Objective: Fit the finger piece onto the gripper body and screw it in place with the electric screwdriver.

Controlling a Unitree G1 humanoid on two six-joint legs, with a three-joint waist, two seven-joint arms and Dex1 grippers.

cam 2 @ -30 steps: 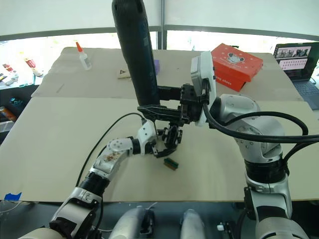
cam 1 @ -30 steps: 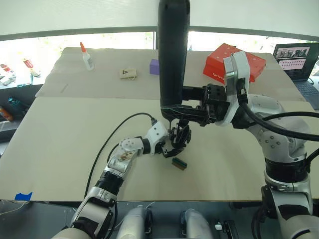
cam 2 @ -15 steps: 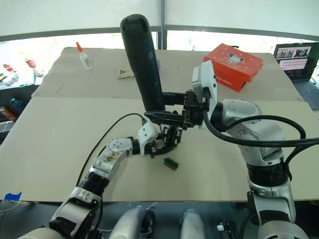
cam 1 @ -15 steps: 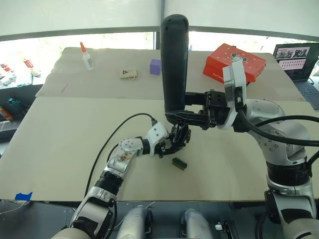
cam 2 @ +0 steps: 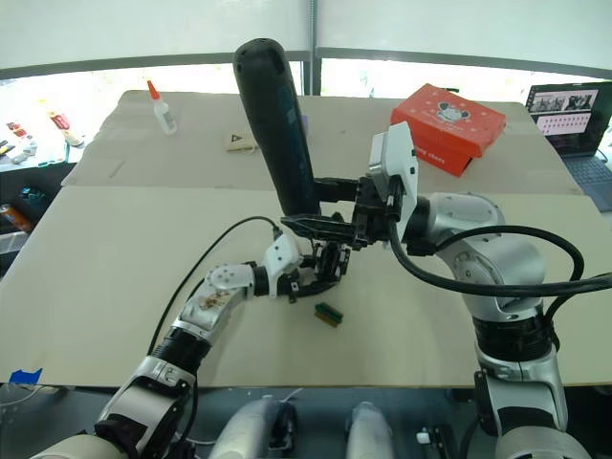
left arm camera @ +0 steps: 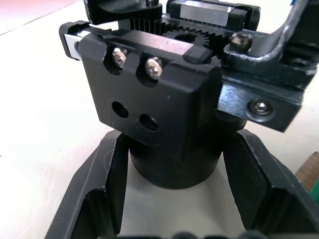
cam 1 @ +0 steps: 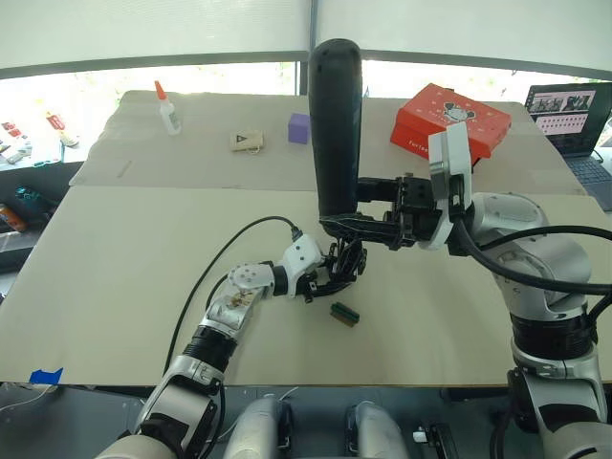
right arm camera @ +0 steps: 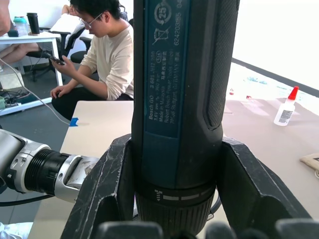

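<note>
My right gripper [cam 1: 361, 224] is shut on the electric screwdriver [cam 1: 335, 124], a thick black handle held upright over the table's middle. In the right wrist view its fingers [right arm camera: 107, 189] clamp the handle's lower collar [right arm camera: 174, 209]. Directly below the screwdriver's lower end is the gripper body [cam 1: 344, 264], a small black assembly. My left gripper [cam 1: 330, 279] is shut on its round base [left arm camera: 172, 164]. A black block with two screws [left arm camera: 149, 94] tops it in the left wrist view. I cannot tell the finger piece apart from the body.
A small green-topped block [cam 1: 344, 313] lies on the table just in front of the gripper body. At the back are a red box [cam 1: 449, 117], a purple cube [cam 1: 297, 127], a glue bottle [cam 1: 167, 108] and a laptop [cam 1: 571, 115]. A seated person [right arm camera: 107, 59] shows behind.
The right gripper has lowered the screwdriver toward the gripper body, so its rounded top has come into view. The left gripper has stayed in place.
</note>
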